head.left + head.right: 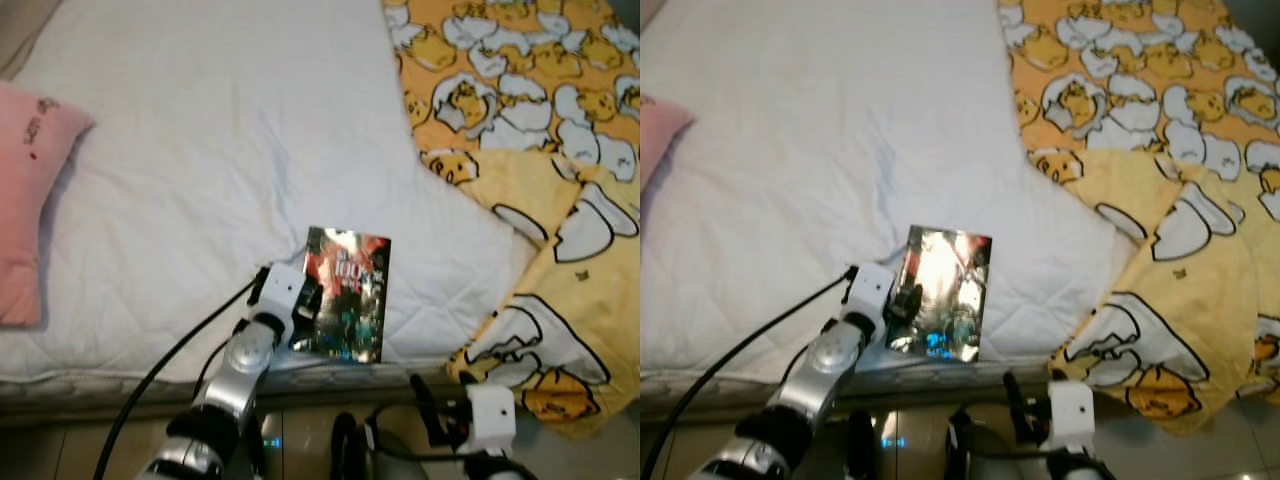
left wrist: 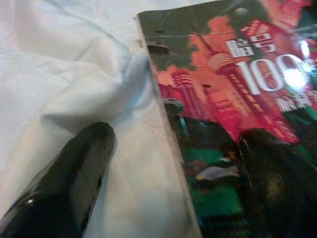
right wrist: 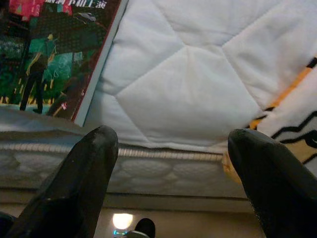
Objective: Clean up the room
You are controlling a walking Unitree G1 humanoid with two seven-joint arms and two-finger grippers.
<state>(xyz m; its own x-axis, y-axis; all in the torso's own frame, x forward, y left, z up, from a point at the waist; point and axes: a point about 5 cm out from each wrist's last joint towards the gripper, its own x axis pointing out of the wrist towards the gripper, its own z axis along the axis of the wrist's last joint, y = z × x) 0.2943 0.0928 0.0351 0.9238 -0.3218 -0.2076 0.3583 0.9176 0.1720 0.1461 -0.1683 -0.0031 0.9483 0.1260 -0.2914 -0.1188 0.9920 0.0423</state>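
a bed [image 1: 200, 150] with a white quilted cover took up most of the scene, a pink pillow [image 1: 30, 200] lying at its left side and a yellow cartoon-print blanket [image 1: 530, 120] spilling over its right side and down toward the floor. near the bed's front edge lay a glossy book [image 1: 345, 293], its long axis running away from the robot, up the bed, and its lower end close to the mattress edge.

the left end effector [image 2: 168, 163] was the nearer one by far: it sat right at the middle of the book's left edge. its fingers stood spread apart, one finger [image 2: 74, 173] over the white cover just beside the book's long edge, the other over the printed front; it gripped nothing. whether either fingertip actually pressed down could not be told.

the right end effector [image 3: 173, 168] hung low below the mattress edge, off to the right of the book and near the blanket's drooping corner, its fingers also wide apart and empty.

judged from this, the coming grasp fell to the left arm, closing across the book's left edge.
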